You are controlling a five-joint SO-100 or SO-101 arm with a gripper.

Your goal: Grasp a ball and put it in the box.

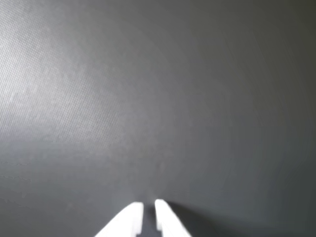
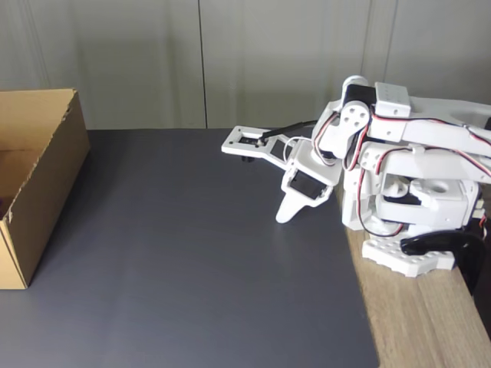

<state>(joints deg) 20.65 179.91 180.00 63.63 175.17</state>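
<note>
Gripper: my white two-finger gripper (image 2: 285, 213) is held nearly level, just above the dark grey mat, folded in close to my base. In the wrist view the two white fingertips (image 1: 133, 217) stand nearly together, a thin dark slit between them, nothing held. I judge it narrow and empty.

Arm: my white plastic arm (image 2: 399, 134) with red and black wiring is tucked back at the right of the fixed view, its base on the pale wooden surface (image 2: 430, 322).

Mat: the dark grey mat (image 2: 192, 261) covers most of the surface; the wrist view looks onto bare mat (image 1: 158, 98) ahead of my fingertips.

Box: the large brown corrugated cardboard box (image 2: 38, 192) sits at the far left of the fixed view, open at the top, well apart from my gripper across the mat.

Ball: I cannot place the knobbed ball. A dark trace at the left edge inside the box is too small to identify.

Key relation: the box lies to the left of my gripper in the fixed view, with open mat between. The direction to the ball cannot be fixed.

Stage, as judged: at rest; either no grasp has begun, or the ball is already in the box. I cannot tell which.
</note>
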